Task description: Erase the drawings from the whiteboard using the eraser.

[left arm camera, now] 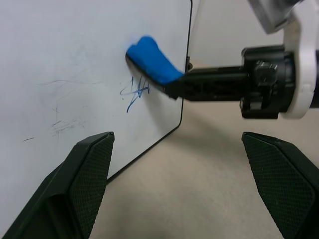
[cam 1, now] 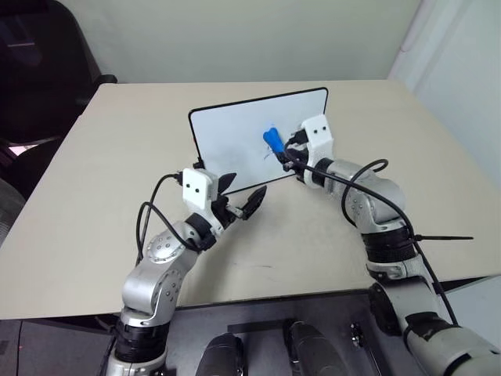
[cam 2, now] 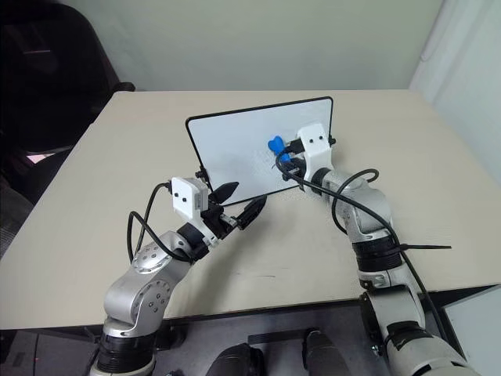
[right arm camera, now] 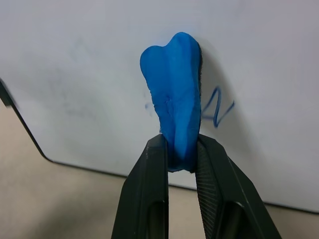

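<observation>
Eraser [right arm camera: 173, 115] pinched between right jaws — pressed against whiteboard [right arm camera: 99, 59].

A beige table [cam 1: 117, 235] fills the middle of the room, its near edge running across the foreground. A black chair [cam 1: 39, 70] stands just beyond its far left corner, against a pale wall [cam 1: 235, 39]. A white curtain [cam 1: 462, 55] hangs at the right.
</observation>
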